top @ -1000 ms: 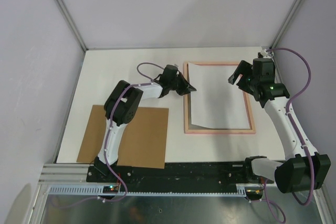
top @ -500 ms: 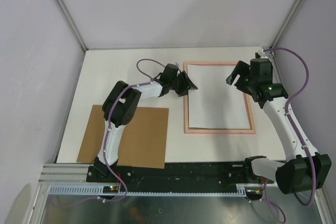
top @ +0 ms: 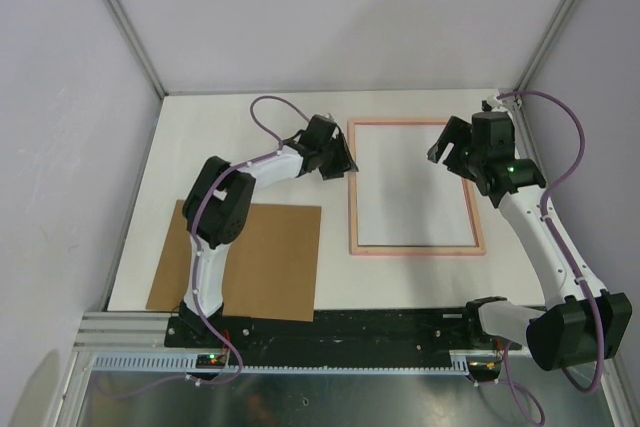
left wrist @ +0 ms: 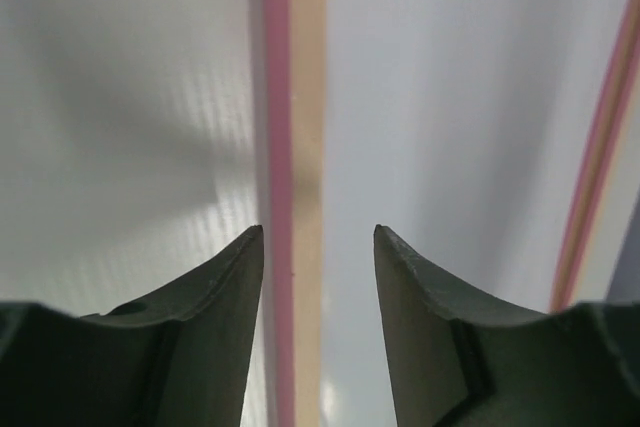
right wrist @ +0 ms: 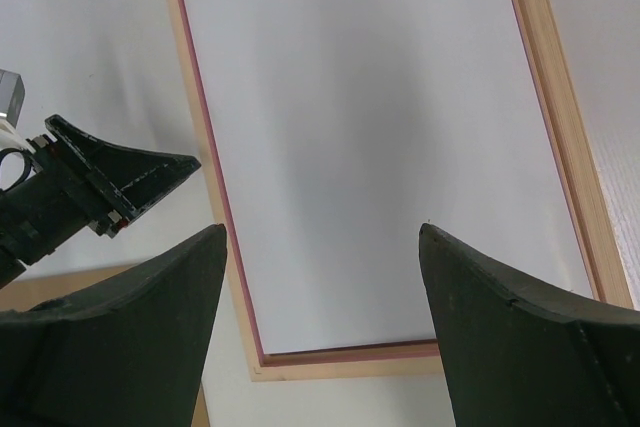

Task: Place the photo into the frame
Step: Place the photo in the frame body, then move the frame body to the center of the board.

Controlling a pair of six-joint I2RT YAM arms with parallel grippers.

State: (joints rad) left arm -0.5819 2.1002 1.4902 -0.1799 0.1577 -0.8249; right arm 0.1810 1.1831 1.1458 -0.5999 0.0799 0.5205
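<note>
**Photo now flat in frame**

Since last look, white-backed rectangular photo (top: 415, 182) has settled blank side up inside thin pink-and-peach wooden frame (top: 416, 249). Left gripper (top: 345, 159) has released, jaws apart over left rail. Right gripper (top: 450, 152) wide, empty, above photo.

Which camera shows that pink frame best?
The top external view: all four sides of the frame show, save a stretch behind the right gripper. The right wrist view shows most of it, cropped at the top and partly behind its fingers. The left wrist view shows only blurred strips of its sides.
</note>
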